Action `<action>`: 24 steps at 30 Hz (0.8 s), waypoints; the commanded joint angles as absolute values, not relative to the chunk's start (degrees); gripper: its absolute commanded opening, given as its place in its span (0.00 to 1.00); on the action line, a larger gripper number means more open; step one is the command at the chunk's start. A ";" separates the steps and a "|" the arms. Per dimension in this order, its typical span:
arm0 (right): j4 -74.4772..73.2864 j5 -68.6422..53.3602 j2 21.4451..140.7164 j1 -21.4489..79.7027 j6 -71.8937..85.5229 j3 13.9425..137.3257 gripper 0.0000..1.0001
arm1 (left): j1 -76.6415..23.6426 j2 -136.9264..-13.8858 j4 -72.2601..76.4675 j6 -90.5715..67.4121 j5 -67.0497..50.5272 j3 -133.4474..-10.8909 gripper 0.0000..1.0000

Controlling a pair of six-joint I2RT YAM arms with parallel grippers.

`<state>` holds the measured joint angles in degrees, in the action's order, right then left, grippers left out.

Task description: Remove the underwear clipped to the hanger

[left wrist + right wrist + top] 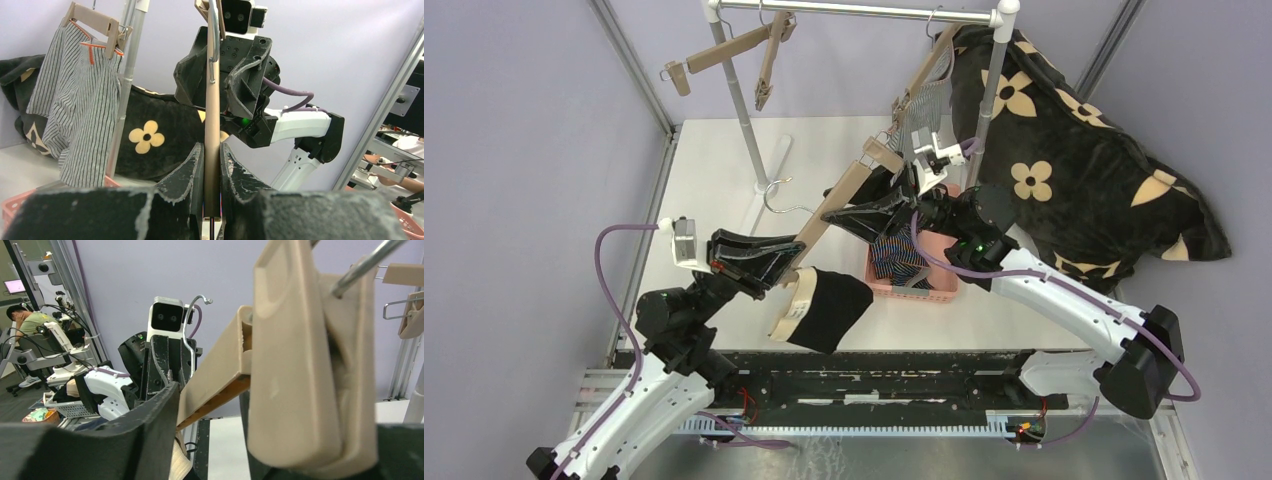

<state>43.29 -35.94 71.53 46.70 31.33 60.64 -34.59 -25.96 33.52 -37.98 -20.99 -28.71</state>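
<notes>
My left gripper [792, 262] [212, 150] is shut on the bar of a beige clip hanger [834, 205], held tilted above the table. The black underwear with beige waistband [829, 305] hangs from the hanger's lower end; its waistband also shows in the right wrist view [181, 464]. My right gripper [849, 212] [210, 405] is open, with its jaws on either side of the bar, just below the upper clip [300, 355]. The navy striped underwear [899, 262] lies in a pink basket [929, 292]. The grey-and-white striped underwear [927, 105] [80, 100] hangs clipped to a second hanger on the rail.
A white rack with a metal rail [854, 10] stands at the back, with an empty beige hanger [734, 50] at its left. A big black flower-print cushion [1074, 160] fills the right rear. Metal frame posts stand at the table's corners.
</notes>
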 commanded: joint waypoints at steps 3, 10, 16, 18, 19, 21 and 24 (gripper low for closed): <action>46.59 -36.12 72.33 47.59 30.85 64.39 0.52 | -34.54 -26.67 39.43 -40.53 -19.34 -28.92 0.03; 47.85 -35.88 73.10 47.99 31.04 65.07 0.55 | -34.52 -26.94 39.12 -40.17 -19.29 -29.24 0.03; 48.90 -36.05 73.99 48.24 31.52 65.51 0.43 | -34.54 -26.89 39.45 -40.17 -18.82 -28.84 0.03; 49.77 -36.27 74.53 48.38 32.08 65.69 0.38 | -34.54 -27.04 39.98 -40.32 -18.66 -28.59 0.03; 50.05 -36.47 74.78 48.47 32.34 66.03 0.36 | -34.55 -27.18 40.46 -40.32 -18.59 -28.46 0.03; 50.23 -36.63 75.39 48.60 32.80 66.61 0.35 | -34.54 -27.40 41.41 -40.58 -18.42 -28.07 0.03; 51.09 -37.11 76.21 48.98 33.45 67.18 0.32 | -34.54 -28.14 42.38 -40.75 -18.32 -27.97 0.03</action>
